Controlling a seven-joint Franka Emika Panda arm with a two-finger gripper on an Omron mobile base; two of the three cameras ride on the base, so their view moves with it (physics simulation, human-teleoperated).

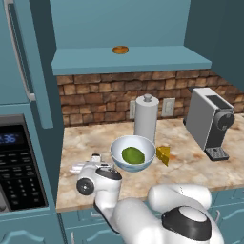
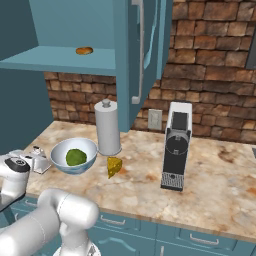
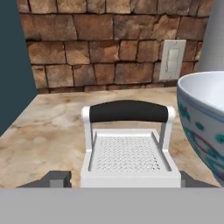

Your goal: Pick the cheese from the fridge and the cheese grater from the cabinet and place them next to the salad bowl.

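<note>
The cheese grater (image 3: 131, 153), silver with a black handle, stands on the counter just left of the salad bowl (image 1: 117, 159) (image 3: 199, 118), which holds a green lump. My gripper (image 3: 124, 180) straddles the cheese grater (image 1: 77, 167) (image 2: 40, 161). The jaws stand open, with a small gap showing beside the left fingertip (image 3: 57, 179). In the base views my gripper (image 1: 86, 167) (image 2: 32, 159) sits low at the counter's left end. The cheese (image 1: 163, 155) (image 2: 114, 166), a yellow wedge, lies right of the salad bowl (image 2: 57, 150). Above is the open cabinet (image 1: 128, 59) (image 2: 65, 57). The fridge is out of view.
A white paper roll (image 1: 146, 116) (image 2: 107, 127) stands behind the bowl. A coffee machine (image 1: 209, 121) (image 2: 176, 145) is at the right. A bun (image 1: 120, 49) lies on the cabinet shelf. The cabinet door (image 2: 135, 50) hangs open. A microwave (image 1: 19, 162) borders the left edge.
</note>
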